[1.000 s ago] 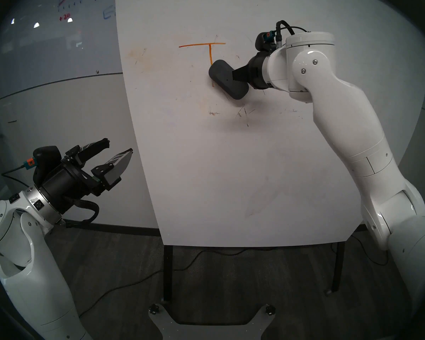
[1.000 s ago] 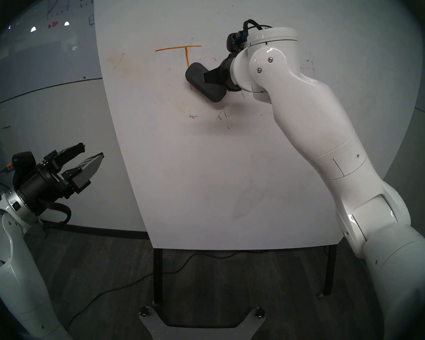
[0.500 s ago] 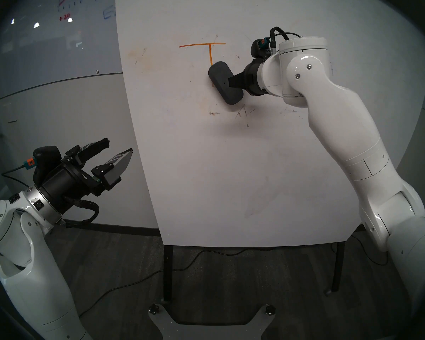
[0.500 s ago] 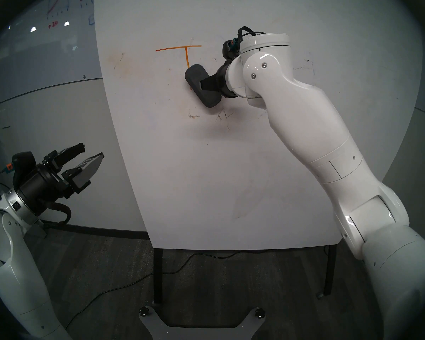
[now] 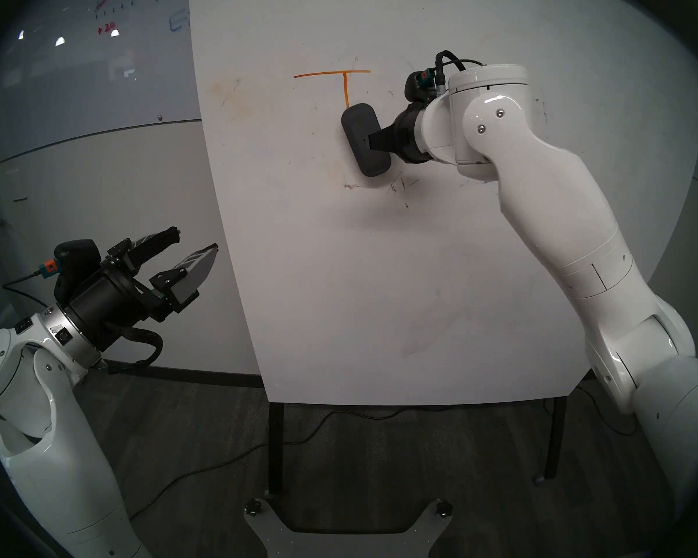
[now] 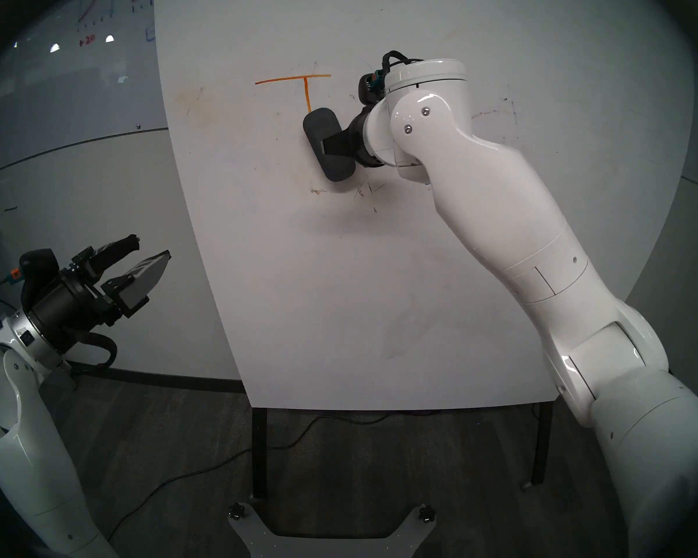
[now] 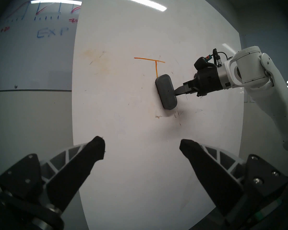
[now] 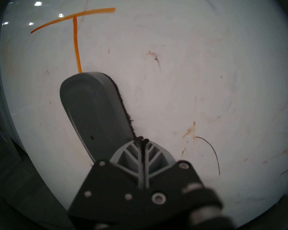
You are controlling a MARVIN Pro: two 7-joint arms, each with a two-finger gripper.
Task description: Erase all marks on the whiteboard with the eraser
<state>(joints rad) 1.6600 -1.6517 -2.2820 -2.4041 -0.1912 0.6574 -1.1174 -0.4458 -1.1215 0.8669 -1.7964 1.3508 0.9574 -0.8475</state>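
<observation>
Eraser (image 5: pixel 362 139) at R end effector (image 5: pixel 373 139) tips

Eraser (image 5: pixel 365 139) tilted steeper (nearly upright), right end effector (image 5: pixel 373 139) shifted down-left w/ it.

glass board (image 5: pixel 97 62): grey and shiny, with red and blue graph lines
wall (image 5: pixel 117 223): pale grey
floor (image 5: pixel 198 444): dark grey
black cord (image 5: pixel 218 462): lies on the floor

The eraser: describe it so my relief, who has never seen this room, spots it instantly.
Find the big white whiteboard on dark legs. Near its upper middle, just below the orange T, the right gripper presses a dark grey oblong block against it: the eraser. Unlike the black grippers, it has rounded ends.
</observation>
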